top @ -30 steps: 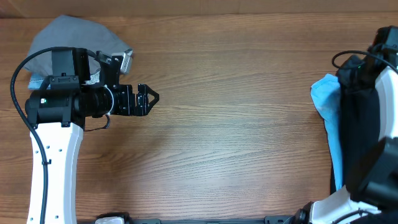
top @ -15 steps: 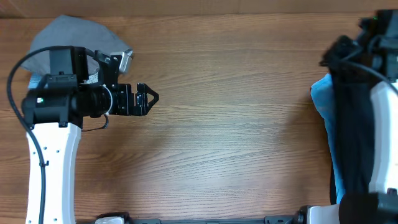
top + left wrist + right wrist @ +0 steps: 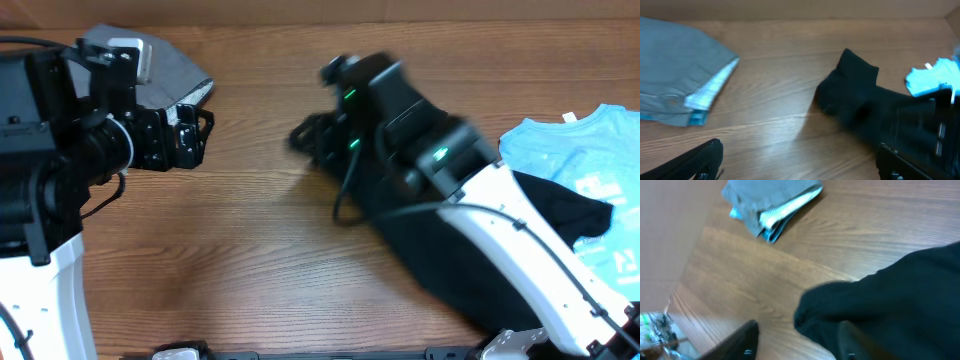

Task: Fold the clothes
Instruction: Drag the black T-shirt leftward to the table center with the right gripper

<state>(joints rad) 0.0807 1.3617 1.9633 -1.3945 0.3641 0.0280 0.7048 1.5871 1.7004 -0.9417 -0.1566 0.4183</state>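
The black T-shirt [image 3: 405, 245] lies crumpled in a long heap from the table's middle towards the right, partly under my right arm. One bunched end [image 3: 855, 95] points left. My right gripper [image 3: 308, 135] hovers over that end, blurred by motion. Its jaws stand apart, and the cloth's edge [image 3: 890, 295] lies loose by the right finger [image 3: 850, 340], with bare wood beside the left one. A light blue T-shirt [image 3: 570, 150] with white print lies flat at the far right, partly under the black one. My left gripper [image 3: 200, 135] is open and empty over bare wood at the left [image 3: 802, 162].
A grey folded garment [image 3: 165, 65] with a pale striped edge sits at the back left corner, behind my left gripper; it also shows in the left wrist view [image 3: 675, 85] and the right wrist view [image 3: 765, 200]. Bare wood separates my left gripper from the black heap.
My right arm swung from the right edge to the middle, pulling the black T-shirt out across the table, and its jaws have parted. The blue T-shirt now lies more uncovered. My left arm drew back left.
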